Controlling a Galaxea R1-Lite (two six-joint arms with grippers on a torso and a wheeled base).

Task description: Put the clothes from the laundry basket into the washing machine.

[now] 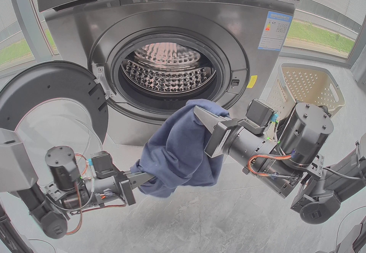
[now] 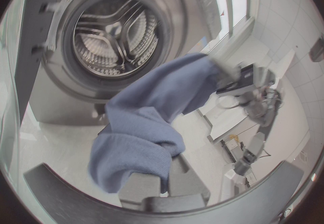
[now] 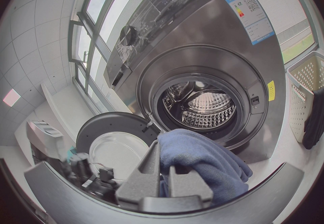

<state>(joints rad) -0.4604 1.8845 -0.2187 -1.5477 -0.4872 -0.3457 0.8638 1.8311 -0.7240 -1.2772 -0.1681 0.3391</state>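
Observation:
A blue garment (image 1: pixel 179 147) hangs in the air in front of the washing machine (image 1: pixel 171 6), just below its open drum (image 1: pixel 167 69). My right gripper (image 1: pixel 202 114) is shut on the garment's upper edge, near the drum's lower rim. My left gripper (image 1: pixel 146 178) is shut on the lower corner of the same cloth. In the left wrist view the garment (image 2: pixel 148 123) drapes over my fingers (image 2: pixel 140 184) with the drum (image 2: pixel 113 45) beyond. In the right wrist view the cloth (image 3: pixel 202 160) lies folded over the fingers (image 3: pixel 148 170). The beige laundry basket (image 1: pixel 309 86) stands to the machine's right.
The round machine door (image 1: pixel 49 101) is swung open on the left side, close above my left arm. A dark cloth (image 3: pixel 315 116) hangs over the basket's rim (image 3: pixel 303 66). Grey tiled floor (image 1: pixel 198 223) lies open below the garment.

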